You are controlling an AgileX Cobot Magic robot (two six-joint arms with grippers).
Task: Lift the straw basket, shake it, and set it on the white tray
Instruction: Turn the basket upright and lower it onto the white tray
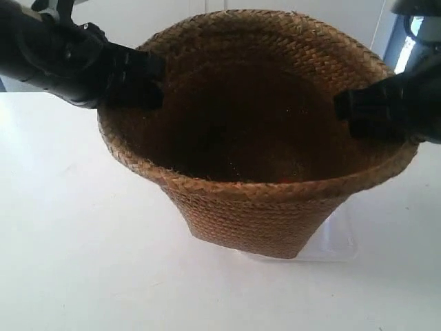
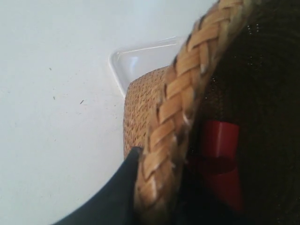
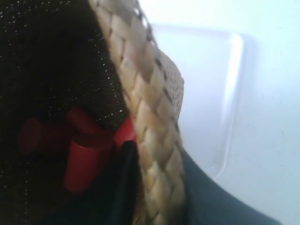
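The straw basket (image 1: 262, 207) hangs upright between both arms, its dark inside facing the exterior view. The arm at the exterior view's left clamps the braided rim (image 1: 148, 79), and the arm at the exterior view's right clamps the opposite side (image 1: 351, 110). My left gripper (image 2: 157, 164) is shut on the rim (image 2: 187, 79), one black finger (image 2: 124, 183) outside the weave. My right gripper (image 3: 154, 154) is shut on the rim (image 3: 150, 112) too. The basket's base is over the white tray (image 1: 337, 241); I cannot tell whether they touch. The tray also shows as a corner (image 2: 140, 58) and a long side (image 3: 206, 84).
Red cylindrical pieces (image 2: 218, 159) lie inside the basket, also seen as red cylinders (image 3: 82, 161) from the other side. A white tabletop (image 1: 69, 241) spreads around the tray. A pale wall (image 1: 138, 21) stands behind.
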